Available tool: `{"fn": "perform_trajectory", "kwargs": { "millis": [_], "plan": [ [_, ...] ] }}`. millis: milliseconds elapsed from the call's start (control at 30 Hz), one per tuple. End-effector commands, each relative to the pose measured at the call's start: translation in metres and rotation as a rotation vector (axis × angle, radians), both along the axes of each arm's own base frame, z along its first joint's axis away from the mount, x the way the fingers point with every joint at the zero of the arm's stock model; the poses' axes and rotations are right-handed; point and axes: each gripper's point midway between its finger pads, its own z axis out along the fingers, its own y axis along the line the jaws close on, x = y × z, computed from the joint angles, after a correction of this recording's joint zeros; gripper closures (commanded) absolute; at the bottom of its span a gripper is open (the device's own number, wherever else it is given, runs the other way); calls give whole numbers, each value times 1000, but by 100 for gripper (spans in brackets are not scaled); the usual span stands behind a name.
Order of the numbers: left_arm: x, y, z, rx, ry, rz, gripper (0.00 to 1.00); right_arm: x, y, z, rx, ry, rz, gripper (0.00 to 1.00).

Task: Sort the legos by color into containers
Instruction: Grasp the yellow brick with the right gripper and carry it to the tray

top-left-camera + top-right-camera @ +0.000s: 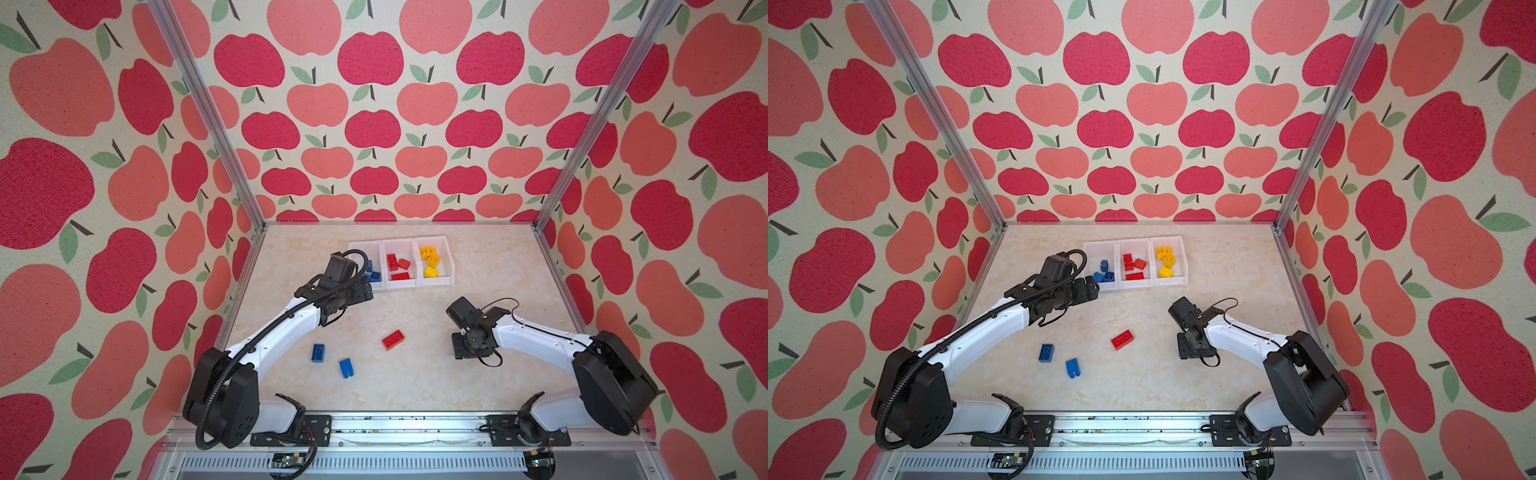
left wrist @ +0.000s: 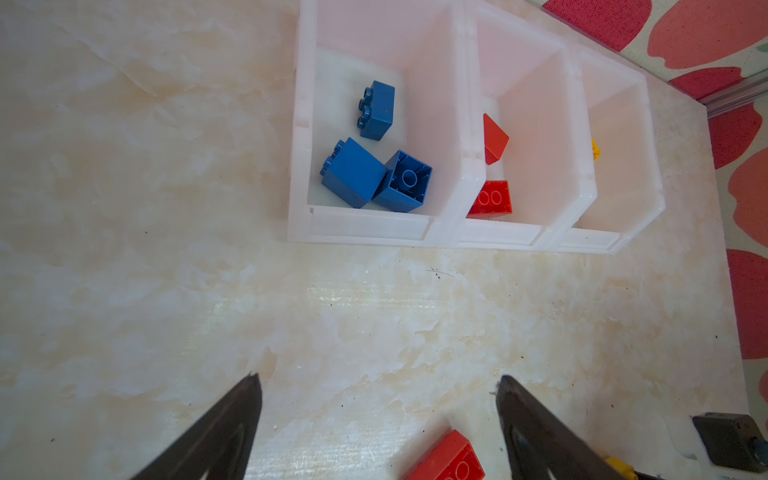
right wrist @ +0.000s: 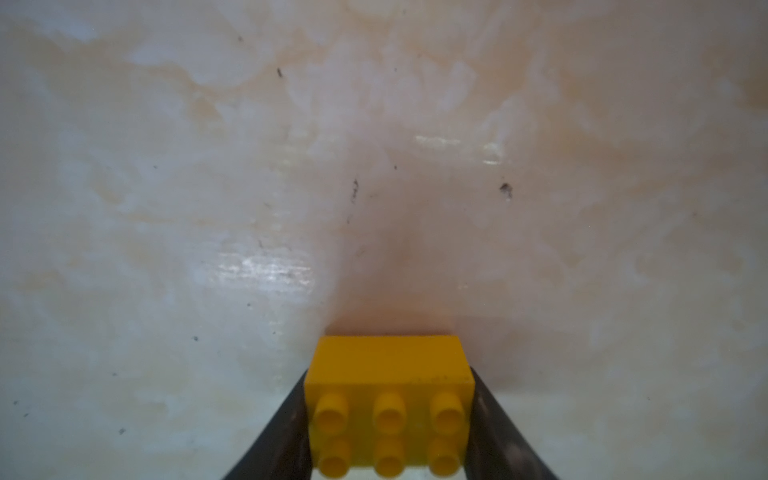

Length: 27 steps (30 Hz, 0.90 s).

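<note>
We see yellow lego [image 3: 388, 399] gripped betw. right jaws, both sides touching, on desk [image 3: 291, 166], right half; solid oblong, studs toward wrist cam, six showing. Left jaws wide, empty, just before containers [image 2: 370, 226].

Three joined white containers [image 2: 370, 226] stand in a row on the marbled table [image 2: 124, 208]. Nearest compartment: three blue bricks [image 2: 353, 172], two touching at the front wall, the third apart on its side. Middle compartment: three red bricks [image 2: 490, 199], partly hidden by the divider. Far compartment: several yellow bricks. The left gripper [image 2: 378, 395] has its fingers [image 2: 224, 432] spread wide above the table. A loose red brick [image 2: 449, 459] lies on the table, cut off by the frame edge.
</note>
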Motion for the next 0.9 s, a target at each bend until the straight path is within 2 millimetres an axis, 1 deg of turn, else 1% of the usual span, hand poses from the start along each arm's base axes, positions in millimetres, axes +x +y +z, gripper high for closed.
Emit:
{"fn": "perform_trajectory", "kwargs": {
  "millis": [0,100,233,400,533,700,867],
  "plan": [
    [-5,4,8,-2,11,27,9,9,7,26,7,-37,22,57],
    [-10,7,5,-2,17,40,8,22,11,44,6,-74,38,57],
    [-16,12,3,-7,21,50,7,46,17,66,28,-122,45,57],
    [-19,21,6,-1,15,67,7,85,30,90,64,-175,67,57],
    [-21,22,8,3,12,50,6,120,43,106,66,-230,98,57],
    [-24,17,-2,4,49,15,5,166,53,121,68,-292,98,57],
    [-24,16,-4,-2,54,12,5,206,60,123,71,-318,103,58]
  ]
}}
